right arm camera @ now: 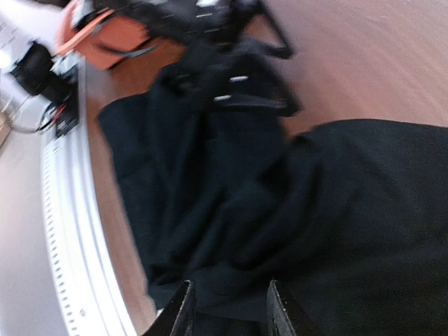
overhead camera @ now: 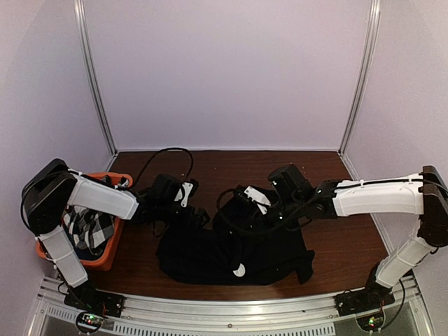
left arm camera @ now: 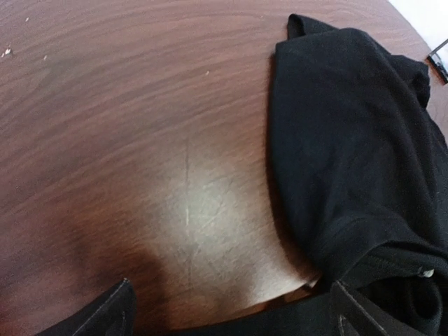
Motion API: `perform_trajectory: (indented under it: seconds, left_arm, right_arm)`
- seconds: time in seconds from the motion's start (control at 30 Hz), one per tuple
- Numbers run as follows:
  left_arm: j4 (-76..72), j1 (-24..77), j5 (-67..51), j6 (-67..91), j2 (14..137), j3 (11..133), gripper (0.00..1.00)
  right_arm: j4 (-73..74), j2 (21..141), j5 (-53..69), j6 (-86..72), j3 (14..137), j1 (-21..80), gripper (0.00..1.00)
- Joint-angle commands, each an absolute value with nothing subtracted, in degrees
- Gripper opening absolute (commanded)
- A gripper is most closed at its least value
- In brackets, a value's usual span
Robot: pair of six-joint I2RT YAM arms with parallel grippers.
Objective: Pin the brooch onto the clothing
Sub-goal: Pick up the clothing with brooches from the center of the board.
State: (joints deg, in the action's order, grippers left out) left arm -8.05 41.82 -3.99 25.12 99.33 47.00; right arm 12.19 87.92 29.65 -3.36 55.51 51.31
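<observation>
Much of the scene is hard to read. The right wrist view is smeared by motion blur, and in the overhead view the black gripper bodies merge with the black cloth, so their fingertips cannot be separated from it there. The black T-shirt (overhead camera: 231,253) is seen crumpled in the lower middle of the overhead frame, on the brown wooden table (overhead camera: 350,231). It is bunched into folds, so sleeves and neckline cannot be told apart. A small pale spot (overhead camera: 239,270) is seen near its lower edge, too small to identify. In the left wrist view only one rumpled edge of the shirt is shown, filling the right side and cut off by the frame. The left gripper (left arm camera: 231,285) is held wide open at the shirt's edge, with bare wood and black fabric showing between its fingers (left arm camera: 115,311). The right gripper (right arm camera: 230,285) is shown at the bottom of its own view with its fingers a little apart. Dark fabric fills the gap, and no grip on it can be made out. At the left edge of the overhead frame an orange basket (overhead camera: 112,260) holding a checked cloth (overhead camera: 91,229) is partly covered by the left arm.
</observation>
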Motion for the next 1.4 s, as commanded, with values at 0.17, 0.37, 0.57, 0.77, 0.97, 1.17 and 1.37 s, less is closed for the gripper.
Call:
perform_trajectory:
  seconds: [0.17, 0.37, 0.57, 0.77, 0.97, 1.17, 1.37]
  left_arm:
    - [-10.2, 42.5, -17.7, 21.9, 99.1, 50.0, 0.96]
    - [-8.0, 44.5, -16.0, 22.3, 96.7, 46.7, 0.94]
    - [-6.9, 46.1, -16.1, 22.8, 92.7, 42.1, 0.92]
    - [-5.5, 47.3, -16.3, 21.7, 91.2, 40.2, 0.94]
    - [-3.2, 48.2, -13.4, 20.5, 95.3, 42.2, 0.94]
    - [-3.1, 48.3, -13.0, 19.7, 98.9, 43.4, 0.90]
    - [-3.5, 48.3, -12.5, 19.5, 101.5, 44.1, 0.66]
  right_arm:
    - [12.6, 89.0, 10.3, -12.3, 61.1, 40.1, 0.37]
    - [17.1, 95.9, 3.3, -13.7, 68.1, 37.9, 0.38]
    - [21.5, 105.3, 1.6, -16.2, 75.3, 36.3, 0.38]
    - [23.2, 113.3, 4.3, -18.4, 79.1, 36.0, 0.39]
    - [24.9, 118.3, 5.4, -18.9, 83.0, 35.9, 0.40]
    - [25.5, 120.5, 5.5, -19.0, 86.0, 35.9, 0.41]
    - [26.4, 124.8, 4.7, -19.3, 89.0, 35.5, 0.40]
